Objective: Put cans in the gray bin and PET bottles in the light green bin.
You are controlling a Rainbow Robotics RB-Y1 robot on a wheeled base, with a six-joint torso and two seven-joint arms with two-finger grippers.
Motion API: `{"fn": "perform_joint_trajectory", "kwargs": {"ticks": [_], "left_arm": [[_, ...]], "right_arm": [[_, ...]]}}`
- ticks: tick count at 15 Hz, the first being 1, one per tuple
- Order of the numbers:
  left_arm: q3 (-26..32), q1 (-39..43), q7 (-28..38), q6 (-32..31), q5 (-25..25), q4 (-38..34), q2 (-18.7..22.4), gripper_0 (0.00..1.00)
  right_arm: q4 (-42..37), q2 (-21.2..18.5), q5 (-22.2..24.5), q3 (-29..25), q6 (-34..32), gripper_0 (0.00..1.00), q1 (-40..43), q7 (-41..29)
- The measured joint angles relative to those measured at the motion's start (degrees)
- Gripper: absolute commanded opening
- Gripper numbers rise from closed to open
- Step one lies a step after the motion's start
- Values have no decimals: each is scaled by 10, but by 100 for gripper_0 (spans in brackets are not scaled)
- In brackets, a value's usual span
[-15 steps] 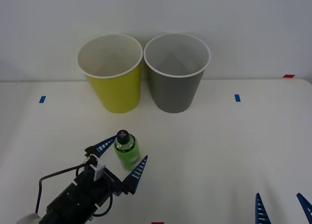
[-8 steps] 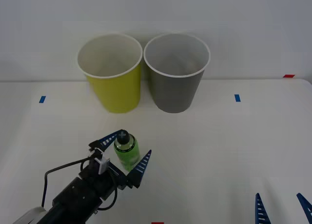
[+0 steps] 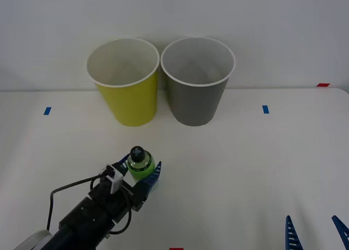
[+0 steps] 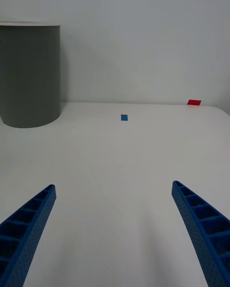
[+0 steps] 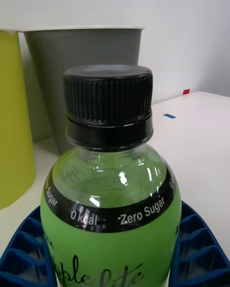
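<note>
Front view: the left gripper [image 3: 139, 172] sat low on the white worktop [image 3: 245, 168], its blue jaws clenched on the PET bottle [image 3: 140, 166], which stood upright with its black cap on top. The bottle was in front of the light green bin [image 3: 126, 92], well apart from it. The gray bin [image 3: 196, 89] stood just beside the green one, both upright at the back of the worktop. The right gripper [image 3: 317, 233] waited at the bottom right corner, jaws spread apart and holding nothing.

Right wrist view: the right gripper [image 4: 115, 234] hung over bare worktop, jaws released and wide, with the gray bin [image 4: 29, 76] far ahead and a blue tape mark [image 4: 124, 117] beyond.

Left wrist view: the bottle [image 5: 110, 191], labelled "Zero Sugar", sat pinched between the blue fingers [image 5: 21, 253], the light green bin [image 5: 14, 124] and gray bin [image 5: 52, 66] behind it.
</note>
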Motion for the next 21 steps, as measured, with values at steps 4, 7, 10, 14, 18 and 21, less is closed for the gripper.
{"fn": "perform_joint_trajectory", "kwargs": {"ticks": [4, 7, 10, 14, 18, 21], "left_arm": [[-1, 5, 0, 0, -3, -3, 0, 0], [13, 43, -4, 54, -7, -65, -1, 0], [63, 104, -12, 165, -19, -187, -4, 0], [134, 148, -25, 266, -29, -296, -14, 0], [199, 180, -62, 391, -29, -407, -47, 0], [236, 179, -86, 446, -21, -450, -74, 0]], "right_arm": [[0, 0, 0, 0, 0, 84, 0, 0], [0, 0, 0, 0, 0, 83, 0, 0], [0, 0, 0, 0, 0, 84, 0, 0], [0, 0, 0, 0, 0, 83, 0, 0], [0, 0, 0, 0, 0, 84, 0, 0], [0, 0, 0, 0, 0, 83, 0, 0]]}}
